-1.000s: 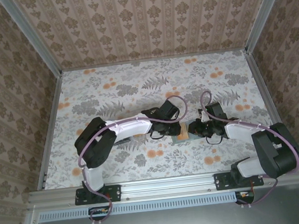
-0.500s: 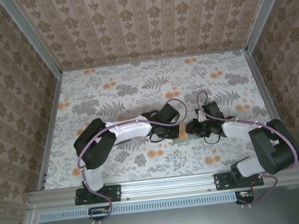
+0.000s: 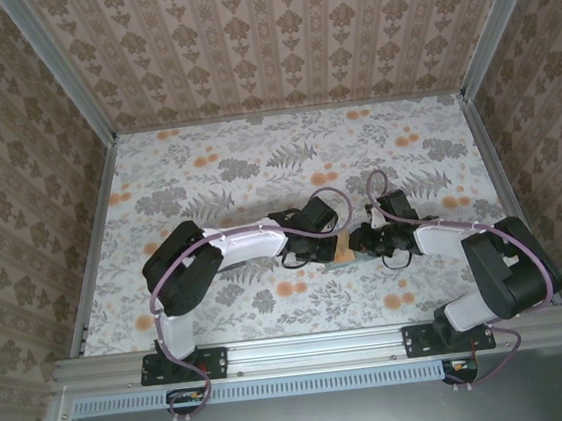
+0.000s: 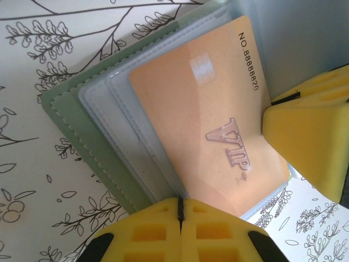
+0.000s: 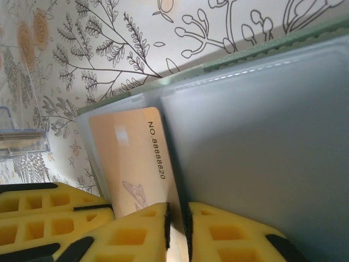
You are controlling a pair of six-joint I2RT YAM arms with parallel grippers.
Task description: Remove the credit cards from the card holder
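The tan-orange card (image 4: 202,125) sat unremoved in the card holder (image 4: 90,142), left gripper (image 4: 180,204) shut empty at 9 o'clock, right gripper (image 5: 177,210) nearly shut at 3 o'clock.

Top view high, looking down, both wrist views close, probably sharing the orange card (image 4: 202,125)

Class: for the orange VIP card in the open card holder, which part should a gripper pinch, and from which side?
Probably the orange card's long edge by the number, coming in edge-on from the card holder's fold beside it: the card lies flat and thin, and that edge nears the fold.
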